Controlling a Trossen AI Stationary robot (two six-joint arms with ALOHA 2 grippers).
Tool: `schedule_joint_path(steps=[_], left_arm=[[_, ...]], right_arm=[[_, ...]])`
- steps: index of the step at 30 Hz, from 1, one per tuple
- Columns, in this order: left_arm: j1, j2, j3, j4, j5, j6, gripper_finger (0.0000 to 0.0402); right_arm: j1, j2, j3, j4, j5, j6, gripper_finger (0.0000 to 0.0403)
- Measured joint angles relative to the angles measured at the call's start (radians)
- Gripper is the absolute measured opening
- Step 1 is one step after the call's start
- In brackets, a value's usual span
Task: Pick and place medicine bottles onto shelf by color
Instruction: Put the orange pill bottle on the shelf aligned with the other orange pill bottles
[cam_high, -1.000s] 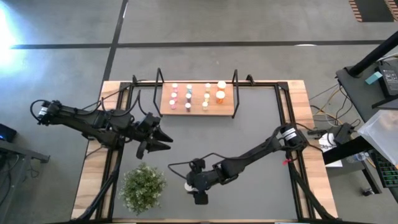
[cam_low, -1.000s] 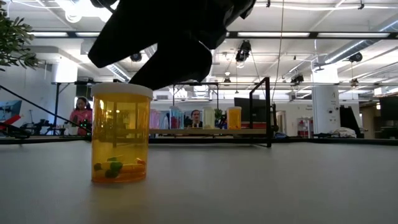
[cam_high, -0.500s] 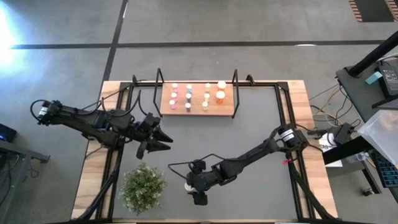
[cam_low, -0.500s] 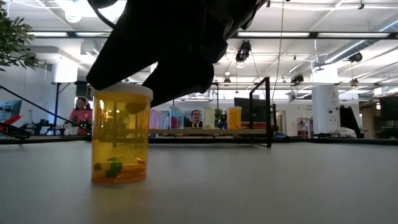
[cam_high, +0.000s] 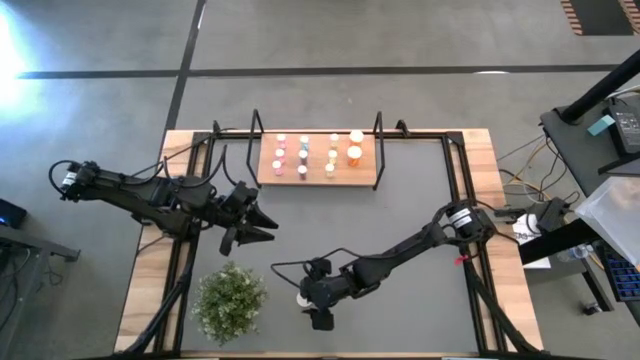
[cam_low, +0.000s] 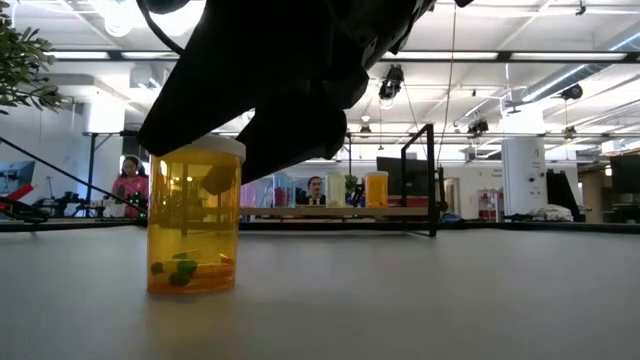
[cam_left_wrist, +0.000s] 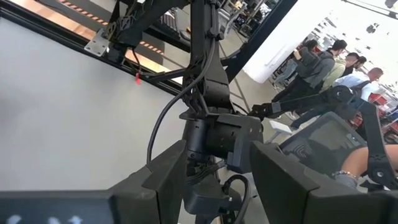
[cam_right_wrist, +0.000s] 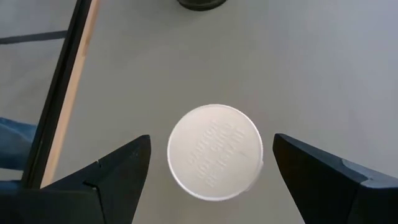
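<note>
- Room: concrete floor w/ dark lines around the bench in high view. Low view looks past the bench into an open workspace w/ ceiling lights, white columns and a person in pink far back, beyond the orange bottle.
- Bench: wood edges, dark grey mat on top, black rails along both sides.
- Right arm reaches from the bench's right side to the near edge, beside the potted plant. Left arm comes in from the left side, parked between shelf and plant.
- Shelf: light wood board w/ black wire frames at both ends, at the bench's far edge, well apart from the orange bottle. Rows of small bottles on it: pink, purple, white, orange, all white-capped.
- Right gripper: directly over the orange bottle, fingers spread wide, one each side of the cap, not touching it in right wrist view.
- Left gripper: hangs over bare mat; fingers apart, nothing between them.
- Orange bottle: translucent, white cap, upright on the mat near the bench's near edge, just beside the plant. Green and orange bits lie at its bottom.
</note>
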Motion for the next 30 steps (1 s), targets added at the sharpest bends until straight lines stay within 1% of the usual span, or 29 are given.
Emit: schedule_joint_path(steps=[8,10,13,20,23,25,30], left_arm=[[0.000,0.000,0.000,0.000,0.000,0.000,0.0160],[0.000,0.000,0.000,0.000,0.000,0.000,0.0160],[0.000,0.000,0.000,0.000,0.001,0.000,0.0160],[0.000,0.000,0.000,0.001,0.000,0.000,0.0160],[0.000,0.000,-0.001,0.001,0.000,0.000,0.0160],[0.000,0.000,-0.001,0.001,-0.001,0.000,0.0160],[0.000,0.000,-0.001,0.002,-0.001,0.000,0.0160]], right_arm=[[0.000,0.000,-0.009,-0.004,0.003,-0.009,0.0326],[0.000,0.000,-0.012,-0.007,0.003,-0.010,0.0320],[0.000,0.000,-0.013,-0.007,0.003,-0.009,0.0291],[-0.001,0.000,-0.013,-0.008,0.004,-0.025,0.0200],[-0.003,0.000,-0.013,-0.009,0.004,-0.033,0.0180],[-0.003,-0.005,-0.013,-0.021,0.004,-0.034,0.0177],[-0.009,-0.042,-0.013,-0.073,0.003,-0.032,0.0190]])
